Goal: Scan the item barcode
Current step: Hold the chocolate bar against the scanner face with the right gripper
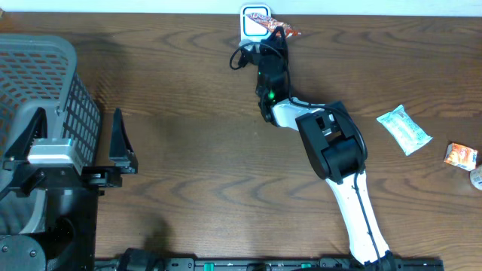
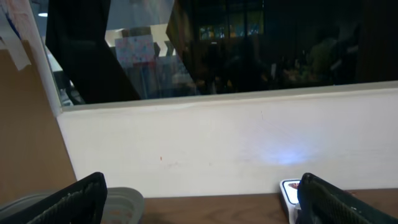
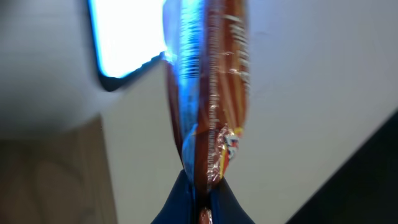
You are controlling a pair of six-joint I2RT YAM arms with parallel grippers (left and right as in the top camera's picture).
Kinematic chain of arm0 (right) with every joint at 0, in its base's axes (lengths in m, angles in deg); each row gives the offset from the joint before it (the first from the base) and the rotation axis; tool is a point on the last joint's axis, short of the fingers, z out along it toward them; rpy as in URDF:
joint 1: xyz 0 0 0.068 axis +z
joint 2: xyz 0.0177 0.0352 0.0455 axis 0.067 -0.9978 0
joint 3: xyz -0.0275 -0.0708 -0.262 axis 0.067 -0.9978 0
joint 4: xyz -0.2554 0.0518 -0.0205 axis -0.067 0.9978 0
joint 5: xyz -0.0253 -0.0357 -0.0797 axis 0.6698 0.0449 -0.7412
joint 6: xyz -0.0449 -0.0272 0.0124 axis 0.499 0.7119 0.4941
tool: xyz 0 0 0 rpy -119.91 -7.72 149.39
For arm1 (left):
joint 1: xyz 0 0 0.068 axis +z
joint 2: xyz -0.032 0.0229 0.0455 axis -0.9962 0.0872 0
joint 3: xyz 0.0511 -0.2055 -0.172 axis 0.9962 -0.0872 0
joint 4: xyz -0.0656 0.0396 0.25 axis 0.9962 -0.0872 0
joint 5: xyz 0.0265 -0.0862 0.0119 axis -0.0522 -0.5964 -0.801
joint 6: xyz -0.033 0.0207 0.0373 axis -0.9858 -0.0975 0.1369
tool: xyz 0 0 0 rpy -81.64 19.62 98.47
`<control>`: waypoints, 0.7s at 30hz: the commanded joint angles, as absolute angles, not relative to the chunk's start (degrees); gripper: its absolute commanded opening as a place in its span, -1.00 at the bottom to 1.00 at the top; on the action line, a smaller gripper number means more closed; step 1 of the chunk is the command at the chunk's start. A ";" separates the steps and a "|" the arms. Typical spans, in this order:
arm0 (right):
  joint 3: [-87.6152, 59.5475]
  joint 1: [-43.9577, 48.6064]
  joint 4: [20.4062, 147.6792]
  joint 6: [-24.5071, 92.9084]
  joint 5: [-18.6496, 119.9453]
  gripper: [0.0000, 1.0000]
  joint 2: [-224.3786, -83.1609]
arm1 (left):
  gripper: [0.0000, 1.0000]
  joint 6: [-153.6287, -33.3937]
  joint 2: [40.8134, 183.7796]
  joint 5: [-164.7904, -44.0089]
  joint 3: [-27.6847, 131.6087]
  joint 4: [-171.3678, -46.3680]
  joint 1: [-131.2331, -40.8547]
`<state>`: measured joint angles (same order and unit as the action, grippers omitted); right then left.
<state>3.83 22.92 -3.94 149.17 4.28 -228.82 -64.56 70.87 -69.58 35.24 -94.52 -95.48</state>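
Right wrist: pinched by one crimped end in clenched right tool [image 3: 202,202], snack packet [image 3: 211,93] edge-on, long axis straight out from fingertips toward lit scanner [image 3: 124,37] at far worktop [image 1: 188,113] edge. Print blurred, barcode unreadable. Near left, released: left tool [image 2: 205,208].

A grey basket [image 1: 75,105] sits at left; a white packet [image 1: 404,129] and an orange packet [image 1: 460,156] lie right.
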 commanded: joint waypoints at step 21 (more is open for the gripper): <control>4.60 25.46 10.90 150.22 3.82 -0.97 -232.25 | 0.96 -64.43 70.52 -69.73 35.13 -95.39 -95.19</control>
<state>4.95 24.43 9.63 148.93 1.00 -231.07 -64.56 70.87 -69.58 35.24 -95.48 -95.48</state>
